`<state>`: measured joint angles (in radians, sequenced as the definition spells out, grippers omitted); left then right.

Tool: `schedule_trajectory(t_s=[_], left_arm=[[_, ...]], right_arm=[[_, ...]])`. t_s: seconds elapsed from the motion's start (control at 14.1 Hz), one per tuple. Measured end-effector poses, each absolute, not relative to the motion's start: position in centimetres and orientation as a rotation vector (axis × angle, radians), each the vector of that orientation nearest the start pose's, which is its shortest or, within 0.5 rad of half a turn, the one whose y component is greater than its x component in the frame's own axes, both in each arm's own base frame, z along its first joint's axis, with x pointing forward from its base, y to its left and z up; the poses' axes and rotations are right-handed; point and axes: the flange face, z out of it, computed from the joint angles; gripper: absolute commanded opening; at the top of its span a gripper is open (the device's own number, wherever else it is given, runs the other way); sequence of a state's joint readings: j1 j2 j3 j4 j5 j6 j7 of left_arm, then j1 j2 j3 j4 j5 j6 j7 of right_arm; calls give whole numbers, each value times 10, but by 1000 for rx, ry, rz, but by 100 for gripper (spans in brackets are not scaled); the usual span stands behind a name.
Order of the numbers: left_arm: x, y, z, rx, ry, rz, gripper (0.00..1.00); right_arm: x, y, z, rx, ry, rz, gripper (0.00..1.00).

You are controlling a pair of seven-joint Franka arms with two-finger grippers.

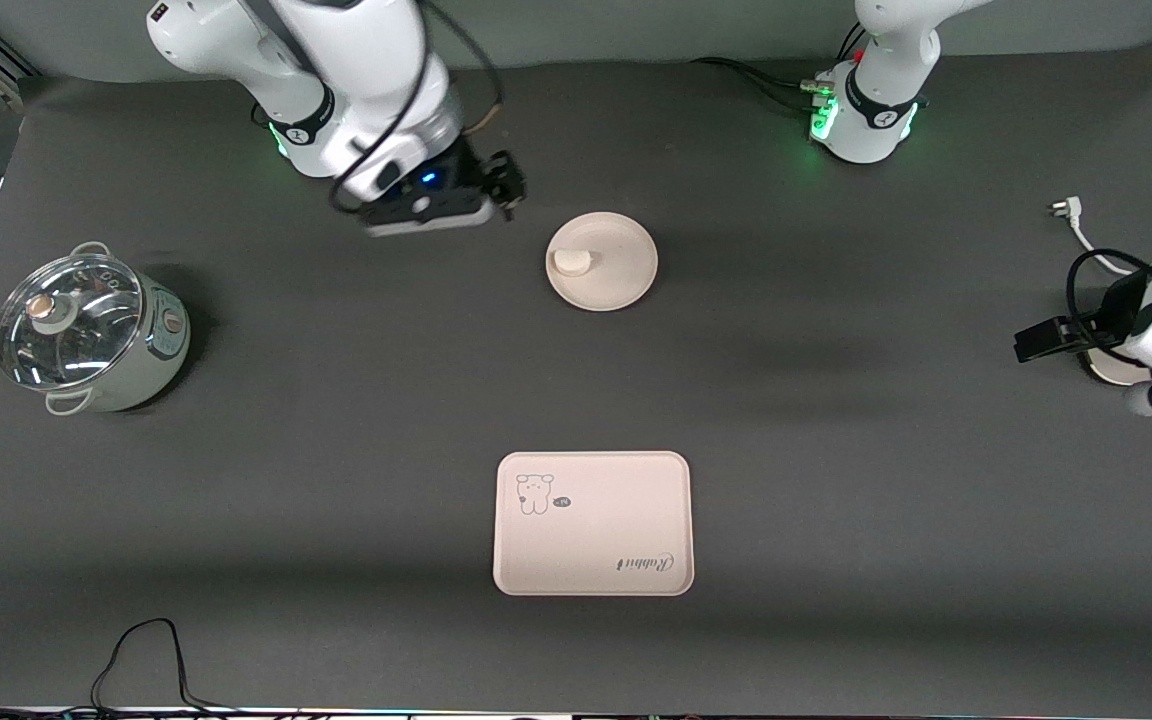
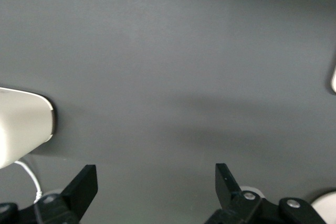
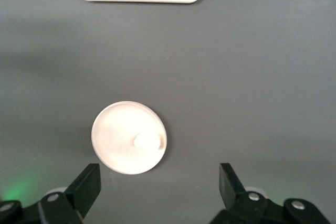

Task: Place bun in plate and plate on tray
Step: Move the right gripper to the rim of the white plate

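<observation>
The first half of the job looks done: the bun (image 1: 573,261) lies in the plate (image 1: 616,285), resting near the rim on the side toward the right arm's end of the tabletop (image 1: 836,500), and nothing is holding it. The plate itself sits flat on the dark tabletop, well apart from the tray (image 1: 592,523), which lies nearer the front camera and carries nothing, its cartoon animal and "Rabbit" script uncovered. So what is left, as I judge it, is the second half: lifting the loaded plate and setting it on the tray without letting the bun roll off. The right gripper (image 1: 506,185) hangs above the tabletop just beside the plate, toward the robots' bases; its wrist view shows the two fingers (image 3: 86,184) spread wide with nothing between them, and the plate with its bun and the tray's edge below. The left gripper (image 2: 156,184) waits at the left arm's end of the tabletop, well apart from plate and tray, its fingers likewise spread and empty. A lidded pot (image 1: 91,335) stands at the right arm's end, not involved.
</observation>
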<state>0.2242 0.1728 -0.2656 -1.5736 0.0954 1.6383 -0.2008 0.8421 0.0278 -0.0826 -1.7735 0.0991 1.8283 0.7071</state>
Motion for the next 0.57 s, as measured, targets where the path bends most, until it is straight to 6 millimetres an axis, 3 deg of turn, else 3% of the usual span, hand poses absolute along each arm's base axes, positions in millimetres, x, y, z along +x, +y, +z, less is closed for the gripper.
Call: schedule_trajectory(t_s=[0.14, 0.57], left_arm=[[604, -7, 530, -3035, -226, 145, 100], [592, 0, 555, -3027, -208, 133, 100]], right_arm=[[395, 410, 529, -3003, -37, 96, 100], [358, 387, 494, -2959, -31, 79, 100]])
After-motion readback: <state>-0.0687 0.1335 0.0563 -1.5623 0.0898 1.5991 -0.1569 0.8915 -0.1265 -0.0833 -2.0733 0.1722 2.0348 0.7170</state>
